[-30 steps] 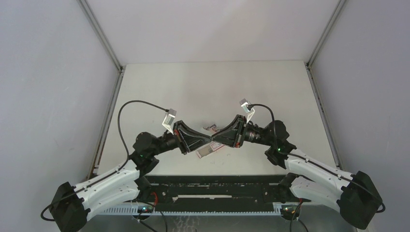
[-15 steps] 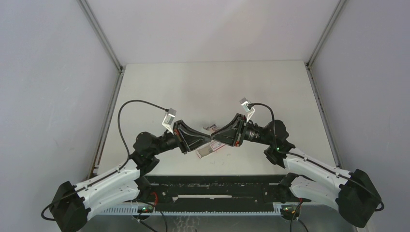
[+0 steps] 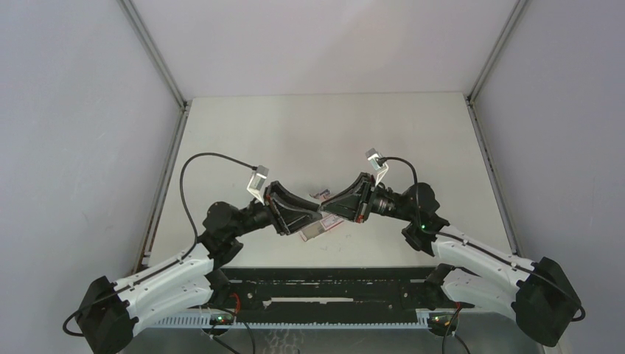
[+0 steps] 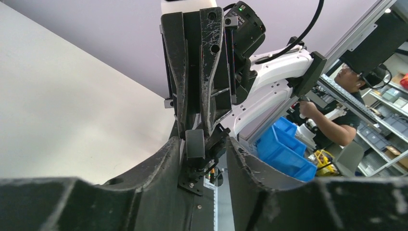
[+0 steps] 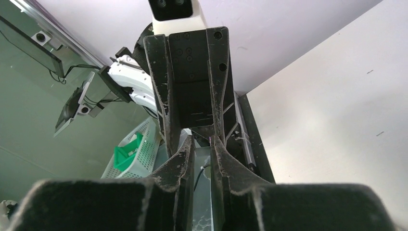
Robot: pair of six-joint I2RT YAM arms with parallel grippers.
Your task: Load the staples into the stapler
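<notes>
My two grippers meet tip to tip above the middle of the table. A short dark grey strip of staples (image 4: 195,143) sits between the tips of my right gripper (image 3: 326,209), which is shut on it. In the right wrist view the right gripper (image 5: 202,140) shows only a narrow slit between its fingers. My left gripper (image 4: 203,141) stands open, its fingers on either side of the strip with a gap on the right. The pale pink stapler (image 3: 317,229) lies on the table below both grippers, partly hidden by them.
The white table (image 3: 324,133) stretches back between grey side walls. A black rail (image 3: 324,284) runs along the near edge between the arm bases. Off the table are blue bins (image 4: 284,147), a person (image 4: 344,96) and a white basket (image 5: 127,156).
My left gripper's jaws have spread apart, letting go of the staples. The right gripper has closed a little on them. Both arms have barely moved.
</notes>
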